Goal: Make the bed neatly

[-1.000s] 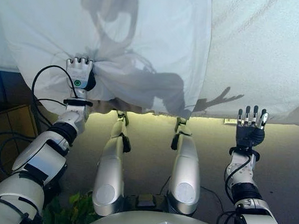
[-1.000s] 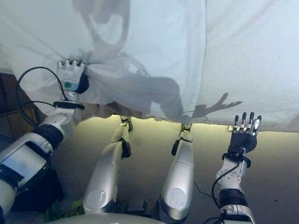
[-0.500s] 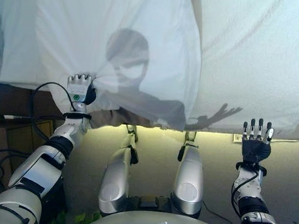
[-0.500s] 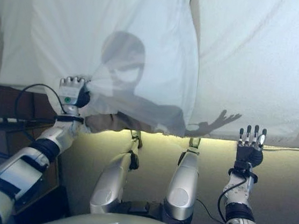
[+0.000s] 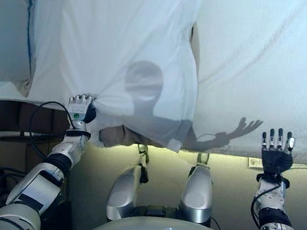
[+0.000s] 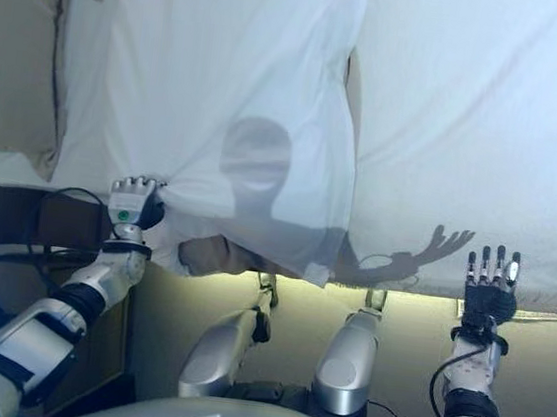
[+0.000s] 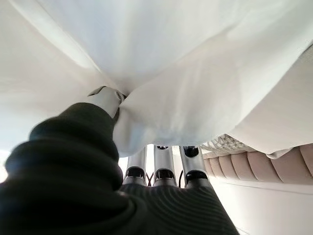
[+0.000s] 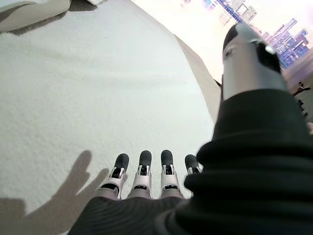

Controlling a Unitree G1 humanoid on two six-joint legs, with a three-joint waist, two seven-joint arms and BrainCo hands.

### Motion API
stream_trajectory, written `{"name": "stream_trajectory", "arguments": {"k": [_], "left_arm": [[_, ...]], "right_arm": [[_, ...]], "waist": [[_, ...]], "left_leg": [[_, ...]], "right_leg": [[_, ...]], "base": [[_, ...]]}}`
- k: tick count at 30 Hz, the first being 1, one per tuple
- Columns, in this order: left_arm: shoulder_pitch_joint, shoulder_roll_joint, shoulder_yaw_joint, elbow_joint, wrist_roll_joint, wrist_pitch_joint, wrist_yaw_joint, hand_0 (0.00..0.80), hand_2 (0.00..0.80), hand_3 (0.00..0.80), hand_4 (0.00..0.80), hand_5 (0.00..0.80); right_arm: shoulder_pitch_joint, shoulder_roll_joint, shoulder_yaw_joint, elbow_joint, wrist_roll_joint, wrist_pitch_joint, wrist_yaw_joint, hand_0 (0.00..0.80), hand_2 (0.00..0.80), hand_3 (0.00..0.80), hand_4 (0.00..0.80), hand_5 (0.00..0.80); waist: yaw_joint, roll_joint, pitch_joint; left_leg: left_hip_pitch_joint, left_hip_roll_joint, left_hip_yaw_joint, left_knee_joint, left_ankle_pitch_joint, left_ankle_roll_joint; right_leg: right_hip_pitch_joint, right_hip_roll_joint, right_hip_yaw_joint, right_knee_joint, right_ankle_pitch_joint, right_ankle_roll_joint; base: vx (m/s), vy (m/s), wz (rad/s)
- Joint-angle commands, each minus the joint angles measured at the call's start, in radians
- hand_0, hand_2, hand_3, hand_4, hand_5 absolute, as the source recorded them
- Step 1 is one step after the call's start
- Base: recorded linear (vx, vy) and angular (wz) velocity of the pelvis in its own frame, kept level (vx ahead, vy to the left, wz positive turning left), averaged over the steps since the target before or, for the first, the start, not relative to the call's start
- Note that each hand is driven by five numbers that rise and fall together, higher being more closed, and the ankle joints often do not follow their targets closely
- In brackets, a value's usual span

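White duvet [image 5: 132,53] spread over left part of bed [image 5: 256,65], its near edge bunched in clenched left robot hand [image 5: 80,107], right robot hand [image 5: 276,154] splayed, empty, at mattress edge, grey pillow [image 5: 9,30] at far left.

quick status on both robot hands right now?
Left robot hand: shut on a bunched edge of the white sheet.
Right robot hand: open, fingers straight, holding nothing, at the bed's near edge.
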Motion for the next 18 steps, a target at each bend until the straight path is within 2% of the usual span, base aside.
{"name": "stream_trajectory", "arguments": {"k": [1, 6, 11, 17, 18], "left_arm": [[0.079, 0.002, -0.013, 0.103, 0.004, 0.018, 0.037, 0.8, 0.8, 0.8, 0.8, 0.8], [0.076, 0.002, -0.038, 0.106, 0.015, 0.049, 0.023, 0.8, 0.8, 0.8, 0.8, 0.8], [0.055, 0.015, -0.051, 0.147, -0.024, -0.004, 0.004, 0.8, 0.8, 0.8, 0.8, 0.8], [0.048, -0.042, -0.083, 0.154, -0.032, -0.025, 0.004, 0.8, 0.8, 0.8, 0.8, 0.8], [0.048, -0.053, -0.087, 0.154, -0.029, -0.022, 0.001, 0.703, 0.703, 0.703, 0.703, 0.703]], "right_arm": [[-0.021, 0.003, -0.013, 0.003, -0.011, -0.096, -0.034, 0.0, 0.0, 0.0, 0.0, 0.0], [-0.073, 0.006, 0.001, 0.063, 0.001, -0.143, -0.049, 0.0, 0.0, 0.0, 0.0, 0.0], [-0.146, -0.001, 0.003, 0.126, 0.002, -0.156, -0.07, 0.0, 0.0, 0.0, 0.0, 0.0], [-0.2, 0.029, 0.029, 0.151, -0.014, -0.193, -0.106, 0.0, 0.0, 0.0, 0.0, 0.0], [-0.206, 0.036, 0.037, 0.152, -0.01, -0.205, -0.113, 0.0, 0.0, 0.0, 0.0, 0.0]], "waist": [[0.055, -0.044, -0.034], [0.079, -0.033, -0.028], [0.098, -0.019, -0.025], [0.122, -0.017, -0.024], [0.126, -0.018, -0.023]], "left_leg": [[-0.022, 0.095, -0.04, 0.089, -0.074, -0.071], [-0.024, 0.094, -0.058, 0.094, -0.079, -0.071], [-0.035, 0.086, -0.077, 0.113, -0.083, -0.071], [-0.043, 0.08, -0.092, 0.113, -0.084, -0.067], [-0.044, 0.081, -0.093, 0.113, -0.084, -0.067]], "right_leg": [[-0.048, -0.11, 0.022, -0.061, 0.137, 0.053], [-0.037, -0.108, 0.011, -0.072, 0.142, 0.053], [-0.04, -0.118, 0.004, -0.054, 0.138, 0.048], [-0.044, -0.121, -0.004, -0.05, 0.137, 0.047], [-0.044, -0.12, -0.007, -0.051, 0.138, 0.047]], "base": [[-0.001, -0.038, 0.04], [0.001, -0.007, 0.0], [0.0, 0.0, 0.0], [0.002, -0.017, 0.11], [-0.006, -0.056, 0.07]]}}
